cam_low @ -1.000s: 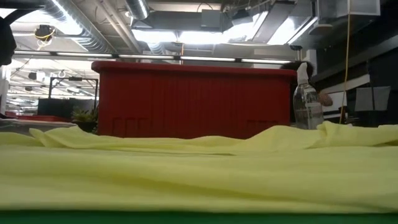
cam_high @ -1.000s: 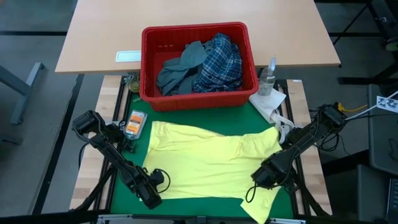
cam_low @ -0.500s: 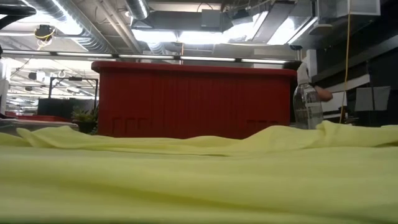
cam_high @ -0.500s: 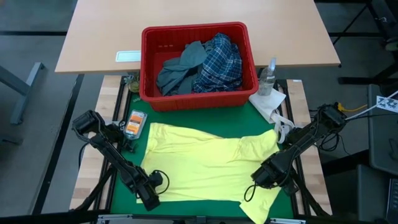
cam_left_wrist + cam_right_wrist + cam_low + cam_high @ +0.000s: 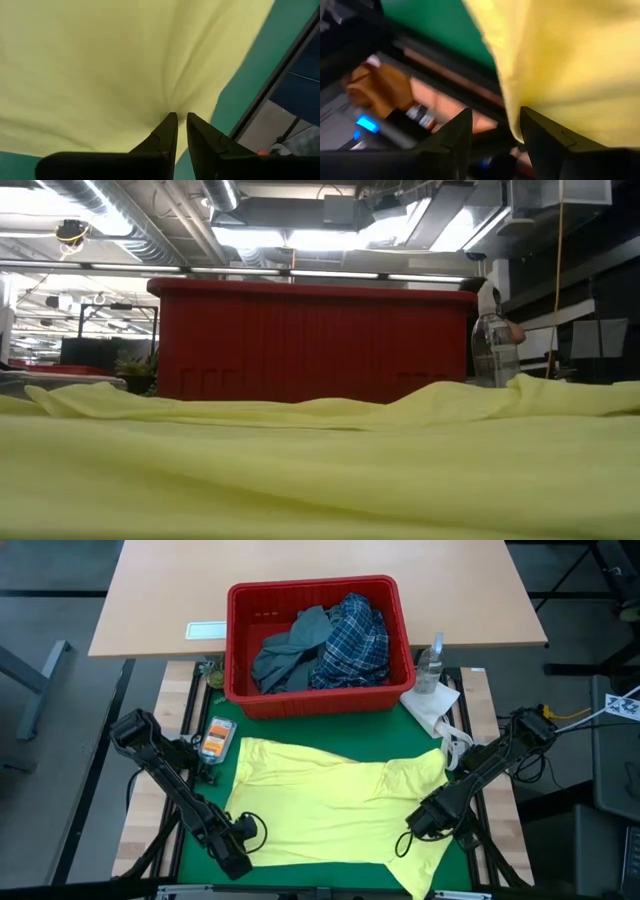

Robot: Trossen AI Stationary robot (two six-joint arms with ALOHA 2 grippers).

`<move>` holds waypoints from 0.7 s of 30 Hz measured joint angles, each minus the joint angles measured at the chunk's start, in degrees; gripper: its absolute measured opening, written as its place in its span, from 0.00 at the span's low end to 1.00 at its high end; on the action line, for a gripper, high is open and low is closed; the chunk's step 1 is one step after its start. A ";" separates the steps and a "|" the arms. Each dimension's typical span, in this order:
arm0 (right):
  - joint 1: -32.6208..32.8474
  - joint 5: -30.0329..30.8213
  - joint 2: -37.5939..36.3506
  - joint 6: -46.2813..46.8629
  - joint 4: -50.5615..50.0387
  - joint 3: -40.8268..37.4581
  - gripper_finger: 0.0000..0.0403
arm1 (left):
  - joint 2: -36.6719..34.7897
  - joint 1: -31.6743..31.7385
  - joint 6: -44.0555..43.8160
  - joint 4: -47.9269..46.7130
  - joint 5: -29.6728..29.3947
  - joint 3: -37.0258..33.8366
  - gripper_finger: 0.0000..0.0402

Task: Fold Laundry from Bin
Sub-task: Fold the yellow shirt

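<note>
Green matting on the worktop (image 5: 200, 840) is carrying the small yellow garment (image 5: 330, 810), spread for folding, with the left end effector (image 5: 180, 120) pinching its near corner and the right end effector (image 5: 492, 127) spreading open at its hem.

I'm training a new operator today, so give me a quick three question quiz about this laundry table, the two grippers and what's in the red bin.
1. True or false: the yellow garment lies spread on the green mat, outside the red bin.
2. Which gripper pinches the yellow garment? A: left gripper. B: right gripper.
3. Name one garment that lies in the bin.

Key
1. True.
2. A. The left gripper's fingers are shut on the cloth at its near left corner; the right gripper stands open at the near right edge, with cloth hanging beside one finger.
3. The plaid shirt, or the grey-blue garment.
</note>
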 joint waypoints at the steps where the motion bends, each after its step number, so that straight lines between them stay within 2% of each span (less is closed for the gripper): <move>1: 0.00 -1.27 0.00 -0.14 -1.32 0.00 0.41 | 0.00 -0.02 -0.09 0.13 -0.51 0.00 0.09; 5: 0.00 -4.34 -0.18 -0.15 -5.06 0.02 0.40 | -0.06 0.57 0.29 2.47 -2.44 0.09 0.09; 14: -0.04 -7.41 -0.22 1.58 -5.55 0.07 0.40 | -0.17 1.73 5.66 7.89 -4.14 0.20 0.09; 16: -0.04 -6.77 -0.22 1.58 -5.55 0.07 0.40 | -0.17 2.22 6.70 7.90 -7.96 0.20 0.09; 21: 0.02 -3.57 -0.22 4.13 -5.58 0.09 0.40 | -0.18 4.94 8.27 7.99 -22.83 0.23 0.09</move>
